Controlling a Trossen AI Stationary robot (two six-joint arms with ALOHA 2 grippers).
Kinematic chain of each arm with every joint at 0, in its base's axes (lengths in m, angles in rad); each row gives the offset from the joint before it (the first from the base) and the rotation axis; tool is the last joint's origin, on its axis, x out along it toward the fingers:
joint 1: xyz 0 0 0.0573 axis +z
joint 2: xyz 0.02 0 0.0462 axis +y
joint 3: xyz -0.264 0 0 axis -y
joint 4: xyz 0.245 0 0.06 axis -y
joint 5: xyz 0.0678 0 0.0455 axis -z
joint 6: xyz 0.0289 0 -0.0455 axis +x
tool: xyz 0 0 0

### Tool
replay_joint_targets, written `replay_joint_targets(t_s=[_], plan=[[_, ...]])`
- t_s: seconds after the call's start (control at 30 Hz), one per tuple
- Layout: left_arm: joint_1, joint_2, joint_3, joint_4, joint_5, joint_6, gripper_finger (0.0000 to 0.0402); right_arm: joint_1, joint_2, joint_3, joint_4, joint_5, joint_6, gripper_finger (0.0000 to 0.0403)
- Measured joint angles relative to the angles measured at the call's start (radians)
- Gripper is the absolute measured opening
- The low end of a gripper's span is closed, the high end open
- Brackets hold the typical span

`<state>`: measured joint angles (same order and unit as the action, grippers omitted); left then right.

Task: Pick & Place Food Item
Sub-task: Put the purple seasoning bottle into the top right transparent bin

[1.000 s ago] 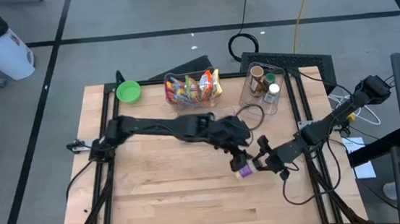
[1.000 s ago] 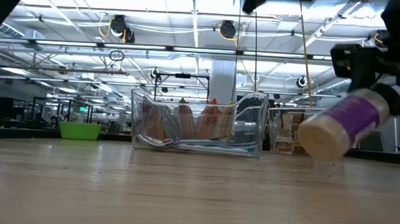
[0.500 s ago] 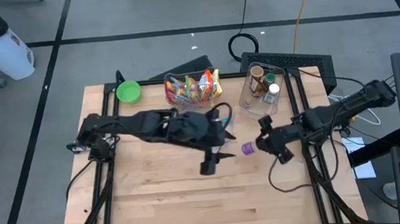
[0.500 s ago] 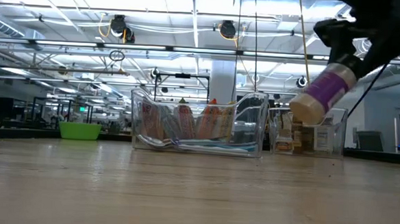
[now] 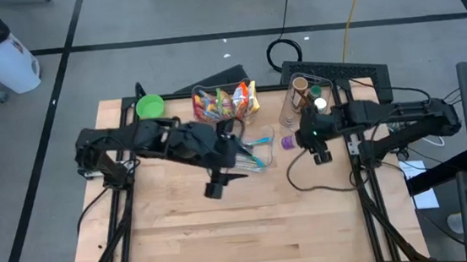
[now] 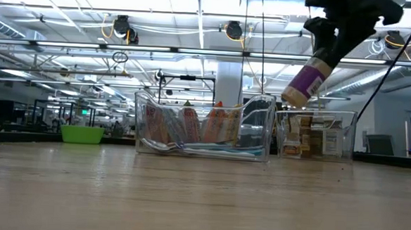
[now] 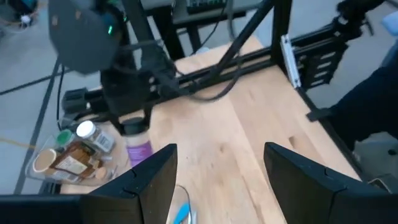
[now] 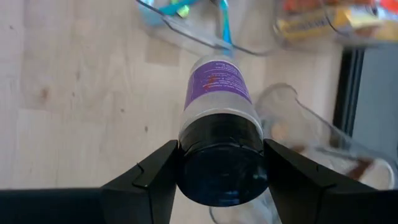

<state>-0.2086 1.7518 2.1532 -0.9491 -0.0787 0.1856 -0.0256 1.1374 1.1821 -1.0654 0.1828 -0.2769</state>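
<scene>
Pinching the purple jar (image 5: 288, 142) by its black lid, the right fingers (image 5: 309, 136) hang it tilted above the desk (image 5: 183, 237) near its far right corner beside the clear bin (image 5: 305, 101), seemingly for dropping in, while the left fingers (image 5: 221, 180) wait spread mid-desk.

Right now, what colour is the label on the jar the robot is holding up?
Purple, on the jar with a black lid; the right wrist view shows it best.

Two dark, near-black jointed arms of chunky matte segments, on black frame rails along the counter (image 5: 191, 228) edges. Left tool (image 7: 221, 177): two broad flat black fingers (image 7: 149, 180), smooth, square-edged. Right tool (image 8: 221, 180): same black wedge-shaped fingers. Small green light glows on right arm's wrist housing. Thin black cables loop off the right arm.
</scene>
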Motion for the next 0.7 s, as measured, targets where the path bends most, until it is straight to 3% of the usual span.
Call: replay_joint_targets(t_s=[0.4,0.7], plan=[[0.066,-0.065,-0.002,-0.140,0.187,0.067,0.0248,-0.177,0.169,0.309,-0.310,0.001,-0.001,0.0195],[0.112,-0.067,-0.065,-0.176,0.311,0.123,0.0248,-0.308,0.312,0.376,-0.460,0.044,-0.035,0.0195]])
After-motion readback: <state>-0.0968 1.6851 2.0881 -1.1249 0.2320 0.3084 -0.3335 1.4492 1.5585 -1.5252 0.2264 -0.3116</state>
